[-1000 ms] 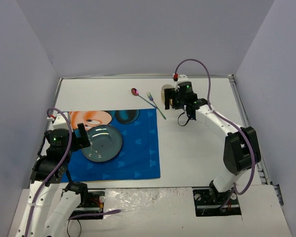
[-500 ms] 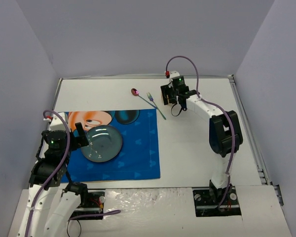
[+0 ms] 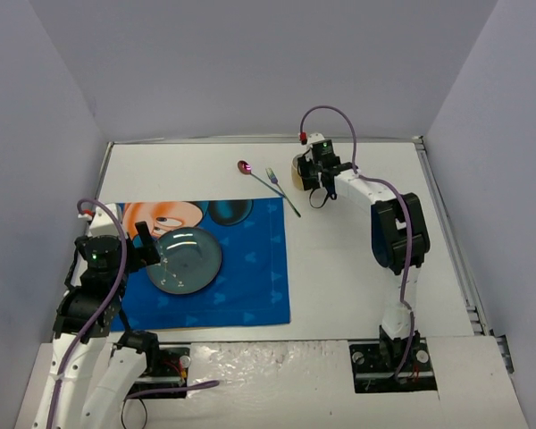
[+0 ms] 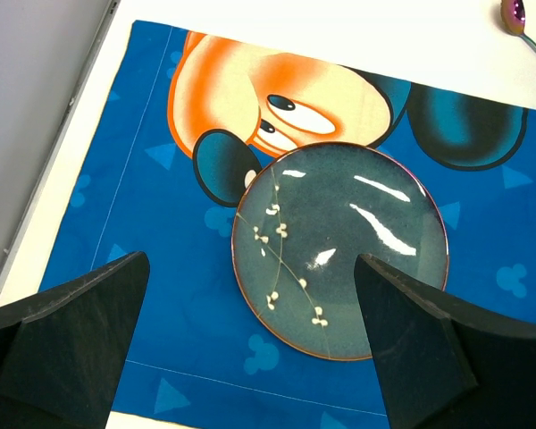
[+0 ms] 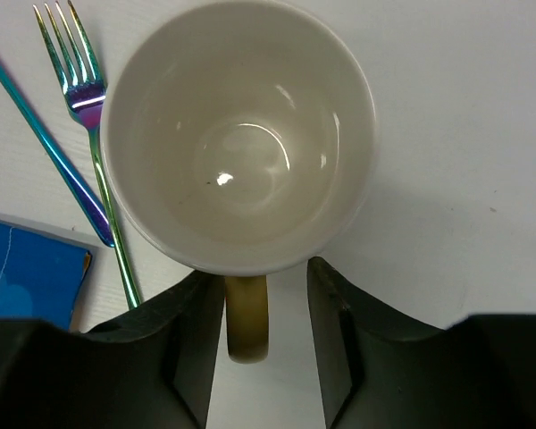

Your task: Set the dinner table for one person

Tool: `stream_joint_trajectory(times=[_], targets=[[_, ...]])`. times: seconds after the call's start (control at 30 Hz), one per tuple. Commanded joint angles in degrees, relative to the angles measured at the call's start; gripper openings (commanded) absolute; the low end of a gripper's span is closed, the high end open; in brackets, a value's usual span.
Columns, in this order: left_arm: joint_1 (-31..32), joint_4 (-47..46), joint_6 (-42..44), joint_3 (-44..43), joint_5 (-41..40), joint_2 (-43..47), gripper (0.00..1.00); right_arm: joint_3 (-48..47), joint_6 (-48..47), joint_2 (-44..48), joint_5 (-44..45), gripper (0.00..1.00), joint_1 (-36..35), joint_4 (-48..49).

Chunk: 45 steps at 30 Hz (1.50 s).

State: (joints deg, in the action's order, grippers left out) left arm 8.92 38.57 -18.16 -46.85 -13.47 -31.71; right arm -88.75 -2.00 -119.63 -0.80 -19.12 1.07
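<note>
1. On the white desk (image 3: pixel 339 268), which spreads under everything, a blue placemat (image 3: pixel 250 277) lies near-left with the plate (image 3: pixel 186 259) already on it.
2. Left claw (image 4: pixel 252 257) hangs wide open above that plate, holding nothing.
3. Fork (image 5: pixel 89 98), spoon (image 3: pixel 244 165) and mug (image 5: pixel 241 134) sit far back, off the mat; I judge these are left to place.
4. Right claw (image 5: pixel 263 268) stands narrow astride the mug's handle (image 5: pixel 247 322), not yet pinching.

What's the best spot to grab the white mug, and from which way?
By its handle, coming in at a slant from above. The mug stands upright, mouth up, and the handle sticks out sideways, narrow enough to fit between the right gripper's fingers.
</note>
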Motion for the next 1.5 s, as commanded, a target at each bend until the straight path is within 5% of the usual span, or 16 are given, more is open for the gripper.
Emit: stream_joint_trajectory(times=[0.0, 0.27, 0.83, 1.47], targets=[[-0.9, -4.1, 1.0, -0.1, 0.3, -1.5, 0.97, -4.0, -1.0, 1.0, -0.3, 0.28, 0.6, 2.6], [-1.3, -4.1, 1.0, 0.0, 0.6, -1.9, 0.97, -4.7, -2.1, 2.7, -0.3, 0.0, 1.0, 2.6], [-1.7, -4.4, 1.2, 0.0, 1.2, -1.5, 0.97, 9.5, -7.3, 24.8, -9.9, 0.0, -3.7, 7.7], [-1.9, -4.3, 1.1, 0.0, 1.1, -1.2, 0.97, 12.0, -11.5, 18.3, -17.5, 0.0, -14.2, 12.1]])
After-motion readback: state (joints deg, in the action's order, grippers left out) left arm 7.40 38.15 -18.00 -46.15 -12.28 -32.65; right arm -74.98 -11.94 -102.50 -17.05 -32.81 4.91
